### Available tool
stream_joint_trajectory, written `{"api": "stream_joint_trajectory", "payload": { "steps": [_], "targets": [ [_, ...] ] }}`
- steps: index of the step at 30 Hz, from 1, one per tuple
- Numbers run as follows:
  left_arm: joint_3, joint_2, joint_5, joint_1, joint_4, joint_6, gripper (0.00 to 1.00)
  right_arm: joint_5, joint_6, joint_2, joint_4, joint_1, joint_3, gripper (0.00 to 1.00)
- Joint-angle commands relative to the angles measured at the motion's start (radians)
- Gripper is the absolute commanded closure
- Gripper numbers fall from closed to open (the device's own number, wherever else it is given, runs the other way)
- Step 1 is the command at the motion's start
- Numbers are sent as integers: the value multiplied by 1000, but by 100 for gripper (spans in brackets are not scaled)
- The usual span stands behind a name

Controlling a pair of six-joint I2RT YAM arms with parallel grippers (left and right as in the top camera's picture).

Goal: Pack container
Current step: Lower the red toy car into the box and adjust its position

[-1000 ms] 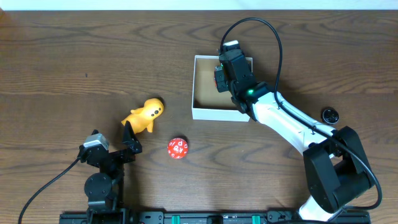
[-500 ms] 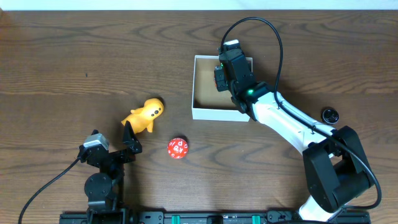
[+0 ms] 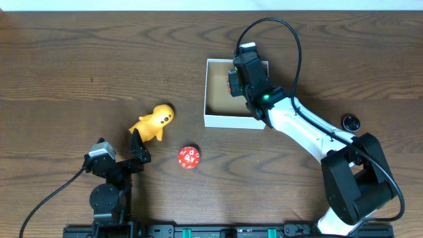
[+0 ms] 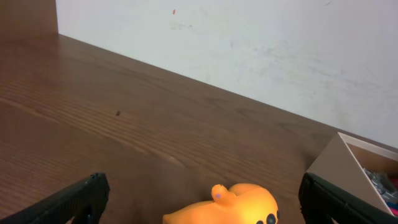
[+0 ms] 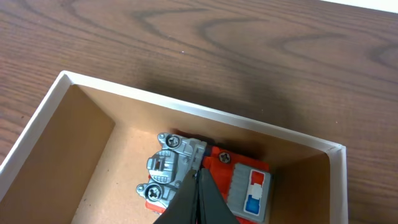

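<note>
Item: container (image 3: pixel 225 121), a small square open-top box with white walls and a tan cardboard floor, standing on the desk (image 3: pixel 79 59) right of centre, toward the far edge. Contents: one red-and-grey toy vehicle (image 5: pixel 180 163) with a blue-and-white panel, lying on the floor close to one wall. Right gripper (image 5: pixel 198 180): poised over the container directly above the vehicle, fingers pressed together to a point with no gap showing (whether the tips touch the toy cannot be told). Left gripper (image 3: pixel 139 149): raised above the near left of the desk, fingers (image 4: pixel 84 196) spread wide, holding nothing. Orange toy animal (image 3: pixel 153 121): on the desk just beyond the left gripper, seen between its fingers in the wrist view. Red many-sided die (image 3: pixel 189 157): on the desk near the orange toy animal, apart from the container. Small black round object (image 3: pixel 349 121): far right, beside the right arm
</note>
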Motion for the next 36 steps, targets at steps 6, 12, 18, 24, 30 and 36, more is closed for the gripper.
{"api": "stream_joint_trajectory", "payload": {
  "steps": [6,12,18,24,30,36],
  "targets": [
    [-21,-7,-8,-1,-37,16,2,24,31,21,3,-7,18,99],
    [-21,-7,-8,-1,-37,16,2,24,31,40,3,-7,18,99],
    [-21,-7,-8,-2,-37,16,2,26,31,45,3,-15,18,99],
    [-21,-7,-8,-1,-37,16,2,48,31,58,-5,-26,18,99],
    [-21,-7,-8,-2,-37,16,2,48,30,81,-8,-26,18,99],
    [-21,-7,-8,-1,-37,16,2,48,31,84,-5,-27,18,99]
  ]
}}
